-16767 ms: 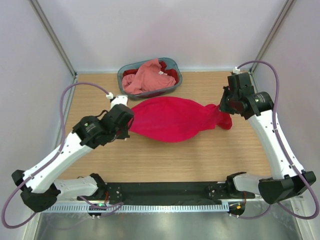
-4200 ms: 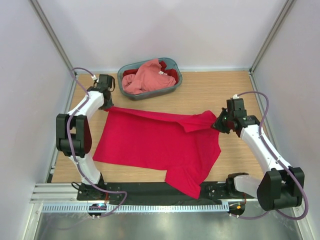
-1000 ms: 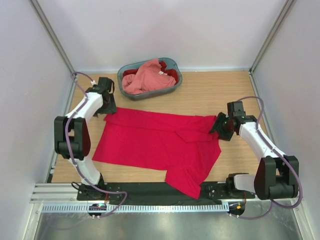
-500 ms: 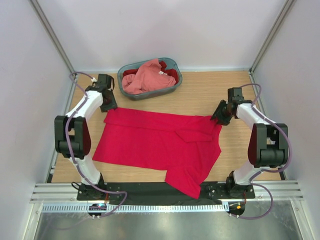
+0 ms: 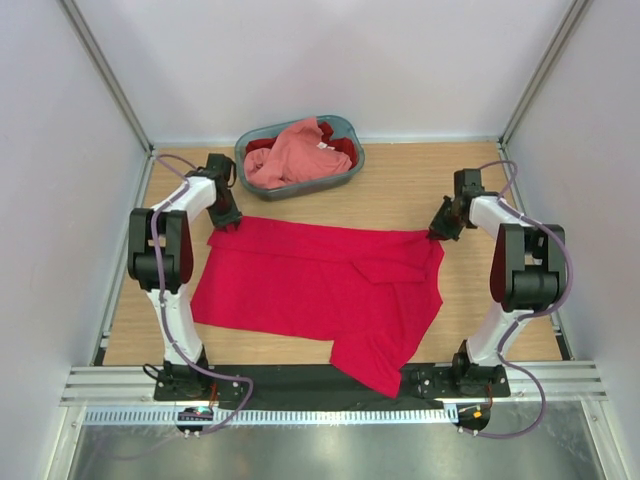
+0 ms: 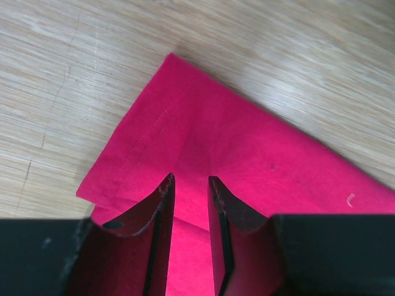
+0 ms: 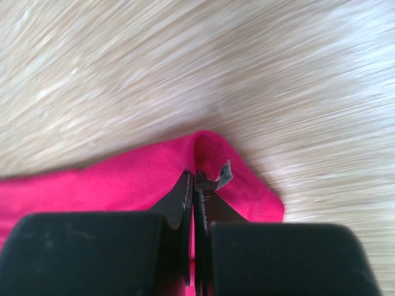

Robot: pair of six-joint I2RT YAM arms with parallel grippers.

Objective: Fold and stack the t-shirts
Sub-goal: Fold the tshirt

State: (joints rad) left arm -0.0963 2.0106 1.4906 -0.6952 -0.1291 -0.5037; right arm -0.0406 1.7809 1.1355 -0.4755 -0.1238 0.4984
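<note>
Crimson t-shirt (image 5: 300,285): spread nearly flat across the middle of the bench (image 5: 400,185). Its far edge runs from one hand to the other. A flap lies folded over near its right side, and one lobe reaches over the black rail (image 5: 280,380) at the near edge.
Left hand (image 6: 191,177): at the far-left corner of the crimson t-shirt, tips down on the cloth just inside the stitched hem. The jaws stand a narrow gap apart, with cloth showing between them.
Right hand (image 7: 192,176): at the far-right corner of the same shirt. The jaws are pressed together on a small raised fold of the cloth, and bare wood lies just beyond the corner.
Basket (image 5: 243,150): grey-blue oval, at the far side of the bench, beyond the spread shirt's far edge and not touching it.
Salmon pink t-shirt (image 5: 285,155): crumpled in the basket, uppermost.
Darker red t-shirt (image 5: 342,147): in the basket under the salmon one, showing along the right side.
</note>
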